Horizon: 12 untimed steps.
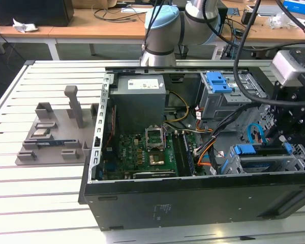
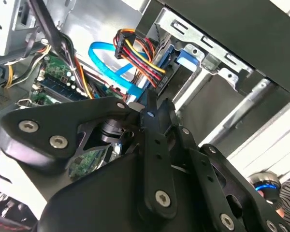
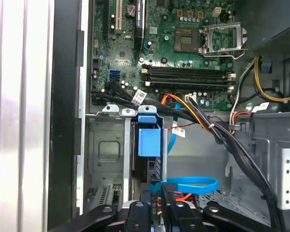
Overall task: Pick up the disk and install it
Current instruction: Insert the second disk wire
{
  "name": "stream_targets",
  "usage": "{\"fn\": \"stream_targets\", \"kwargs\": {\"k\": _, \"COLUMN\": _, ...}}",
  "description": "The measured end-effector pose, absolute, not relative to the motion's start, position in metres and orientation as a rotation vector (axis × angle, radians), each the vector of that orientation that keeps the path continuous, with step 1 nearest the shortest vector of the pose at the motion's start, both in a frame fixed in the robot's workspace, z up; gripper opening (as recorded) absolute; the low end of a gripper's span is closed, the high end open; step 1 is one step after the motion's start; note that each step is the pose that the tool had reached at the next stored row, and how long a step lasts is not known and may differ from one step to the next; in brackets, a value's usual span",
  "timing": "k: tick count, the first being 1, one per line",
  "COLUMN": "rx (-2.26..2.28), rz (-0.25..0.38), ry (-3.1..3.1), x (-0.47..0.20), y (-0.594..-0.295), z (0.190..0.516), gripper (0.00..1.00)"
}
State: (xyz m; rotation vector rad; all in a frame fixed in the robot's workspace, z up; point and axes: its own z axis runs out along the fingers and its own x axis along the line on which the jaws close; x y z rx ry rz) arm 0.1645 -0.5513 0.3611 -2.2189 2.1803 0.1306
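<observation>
The disk (image 1: 263, 151) sits on edge in the drive cage (image 3: 104, 150) at the case's front corner, on the exterior view's right. It shows as a dark slab with blue carrier ends (image 3: 149, 139); the blue carrier (image 2: 187, 57) also shows in the second wrist view. My gripper (image 3: 156, 192) hangs directly over the disk's cable end, beside the power plug (image 2: 135, 50). Its black fingers (image 2: 150, 113) are drawn close together with only a thin gap. Whether the tips pinch the disk's edge is hidden.
The open tower lies on a slatted table (image 1: 35, 203). Inside are the motherboard (image 1: 142, 152), a grey power supply box (image 1: 140, 99) and a grey cage with a blue bracket (image 1: 218, 81). Black and orange cables (image 3: 208, 123) and a blue cable (image 3: 195, 184) crowd the cage. A grey fixture (image 1: 56, 134) stands outside.
</observation>
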Motion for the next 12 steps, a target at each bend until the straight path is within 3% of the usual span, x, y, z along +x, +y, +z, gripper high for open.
{"fn": "stream_targets", "kwargs": {"k": 2, "rx": -2.219, "rz": 0.131, "ry": 2.180, "x": 0.165, "y": -0.549, "z": 0.370, "gripper": 0.22}}
{"fn": "stream_targets", "kwargs": {"k": 4, "rx": -2.219, "rz": 0.131, "ry": 2.180, "x": 0.165, "y": -0.549, "z": 0.378, "gripper": 0.10}}
{"fn": "stream_targets", "kwargs": {"k": 12, "rx": -2.219, "rz": 0.131, "ry": 2.180, "x": 0.165, "y": -0.548, "z": 0.384, "gripper": 0.11}}
